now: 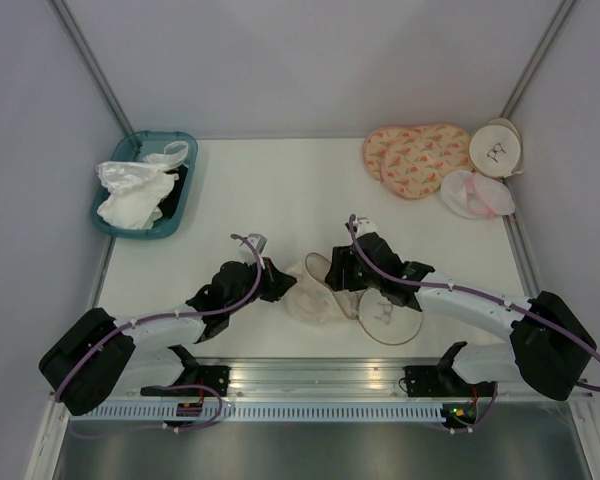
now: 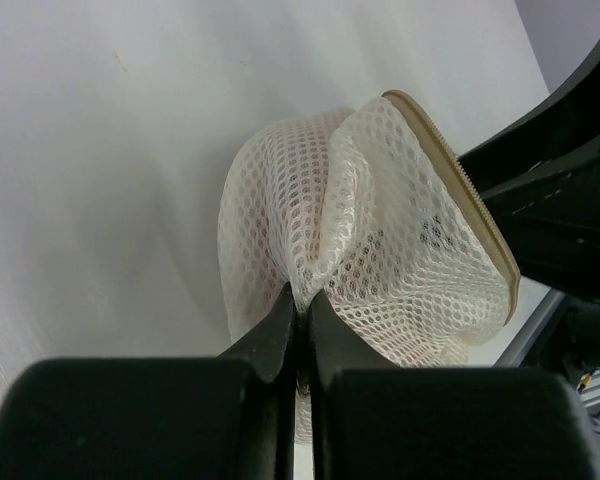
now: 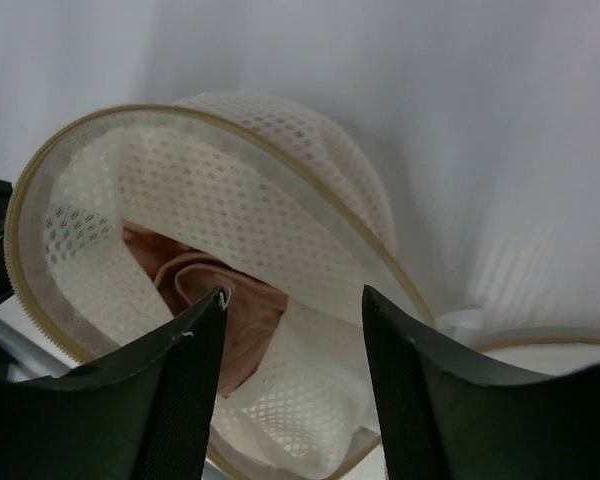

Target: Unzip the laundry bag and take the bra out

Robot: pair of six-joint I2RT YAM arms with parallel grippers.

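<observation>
The cream mesh laundry bag [image 1: 315, 298] lies unzipped near the table's front edge. Its round flap with the dark drawing [image 1: 388, 314] is folded out to the right. My left gripper [image 1: 283, 283] is shut on a fold of the bag's mesh wall [image 2: 380, 230], pinched at the fingertips [image 2: 302, 300]. My right gripper [image 1: 335, 280] is open, its fingers [image 3: 195, 345] at the bag's open mouth [image 3: 230, 190]. The pinkish-beige bra [image 3: 215, 290] shows inside the bag, just beyond the left finger. It is not gripped.
A teal basket [image 1: 185, 195] with white cloth stands at the back left. At the back right lie a peach patterned pad [image 1: 415, 158], a white-and-pink mesh pouch [image 1: 477, 194] and a second round cream bag [image 1: 496, 148]. A metal rail runs along the front edge.
</observation>
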